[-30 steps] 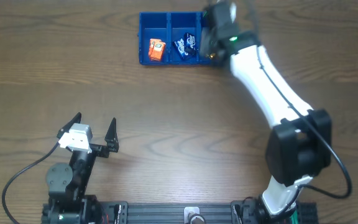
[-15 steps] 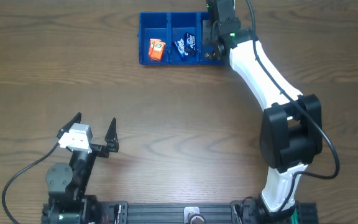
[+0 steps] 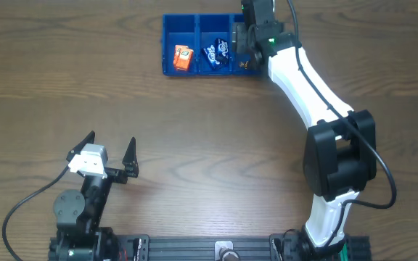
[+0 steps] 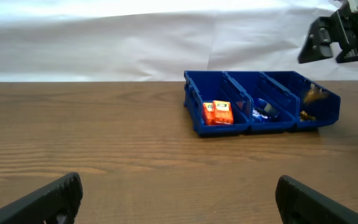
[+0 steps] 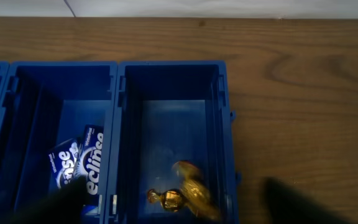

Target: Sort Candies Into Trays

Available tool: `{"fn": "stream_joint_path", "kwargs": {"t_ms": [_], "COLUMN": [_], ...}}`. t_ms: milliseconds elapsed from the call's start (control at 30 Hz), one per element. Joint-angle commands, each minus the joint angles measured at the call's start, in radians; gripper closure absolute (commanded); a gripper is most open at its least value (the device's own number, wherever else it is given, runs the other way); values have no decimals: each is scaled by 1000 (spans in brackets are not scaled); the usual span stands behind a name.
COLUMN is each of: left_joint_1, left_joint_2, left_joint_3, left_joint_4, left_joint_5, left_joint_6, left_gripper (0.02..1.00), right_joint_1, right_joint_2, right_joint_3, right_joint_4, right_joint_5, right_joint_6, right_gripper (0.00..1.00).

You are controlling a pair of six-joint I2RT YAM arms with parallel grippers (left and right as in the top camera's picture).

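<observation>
The left gripper (image 3: pixel 110 139) sat well above the bare table (image 3: pixel 209 145), near its own base and far from the tray (image 3: pixel 165 43). Its two fingers (image 4: pixel 48 199) were wide apart, and it held nothing and touched nothing.

The right gripper (image 5: pixel 176 202) was up at the far side of the table, over the right end of the tray. Its fingers (image 5: pixel 303 202) were wide apart too, one on each side of the right box, and there was nothing between them.

The tray was blue and had three boxes in a row. The left box had two orange candies (image 3: pixel 183 58) lying side by side. The middle box had blue and white packs (image 3: pixel 218 52) leaning against each other. The right box had gold candies (image 5: pixel 182 193) in shiny wrappers, one still falling in and the rest lying on the floor of the box at the end nearer the robot.
</observation>
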Motion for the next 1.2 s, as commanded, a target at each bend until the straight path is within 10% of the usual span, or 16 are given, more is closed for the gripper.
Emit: {"fn": "stream_joint_path", "kwargs": {"t_ms": [33, 533, 1200], "left_joint_1": [3, 3, 3], "left_joint_2": [-6, -6, -6], "left_joint_3": [-22, -22, -22], "left_joint_4": [-28, -28, -28], "left_joint_5": [24, 24, 25], "left_joint_6": [14, 15, 15], "left_gripper": [20, 20, 20], "right_joint_1": [22, -20, -251], "right_joint_2": [19, -452, -1624], "right_joint_3": [-4, -109, -1352], "right_joint_4": [-2, -160, 528], "right_joint_5": [14, 117, -10], "right_joint_6": [-5, -117, -143], "right_gripper": [1, 1, 1]}}
